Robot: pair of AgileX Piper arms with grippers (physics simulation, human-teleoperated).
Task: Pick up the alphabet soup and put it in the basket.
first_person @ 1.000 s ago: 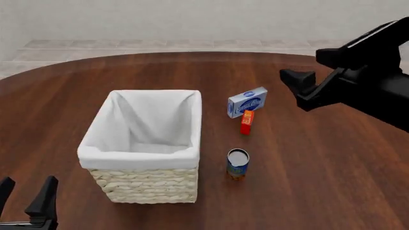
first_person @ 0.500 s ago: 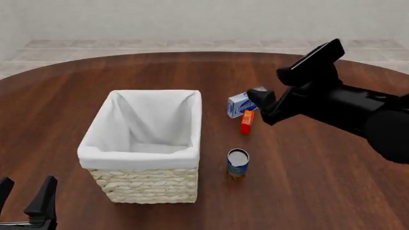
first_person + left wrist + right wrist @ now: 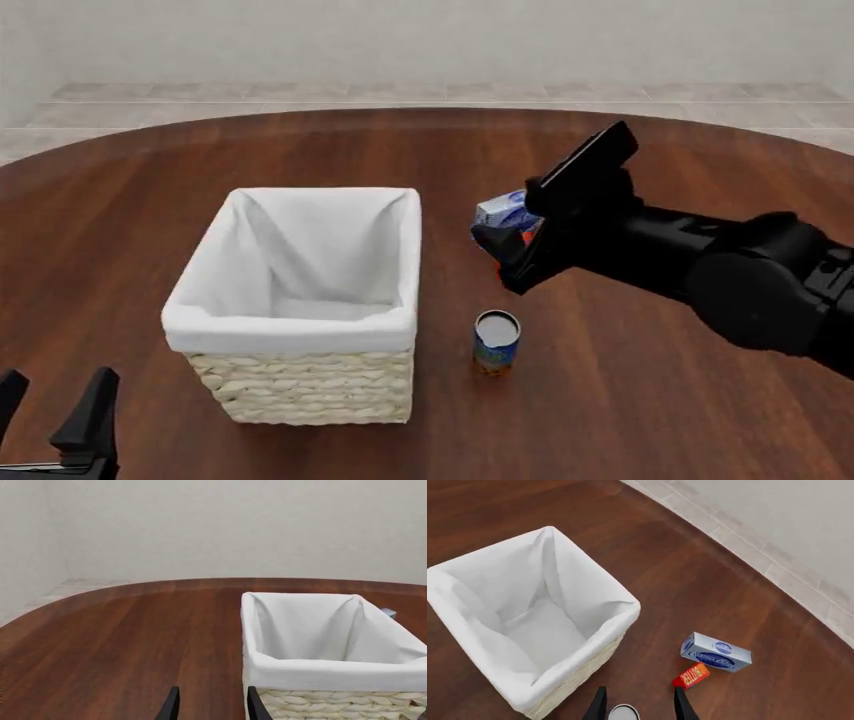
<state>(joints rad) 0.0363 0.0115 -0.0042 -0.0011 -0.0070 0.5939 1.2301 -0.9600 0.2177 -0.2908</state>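
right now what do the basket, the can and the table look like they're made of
The basket looks like woven straw-coloured wicker, its braided strands showing, with a matte white cloth lining folded over the rim. The alphabet soup looks like metal, with a silver-grey top and a printed blue and orange label. The table looks like dark polished wood with plank grain.

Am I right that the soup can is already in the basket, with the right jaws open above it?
Not quite. The front view shows the alphabet soup upright on the table beside the basket, not inside. The right gripper is open above it.
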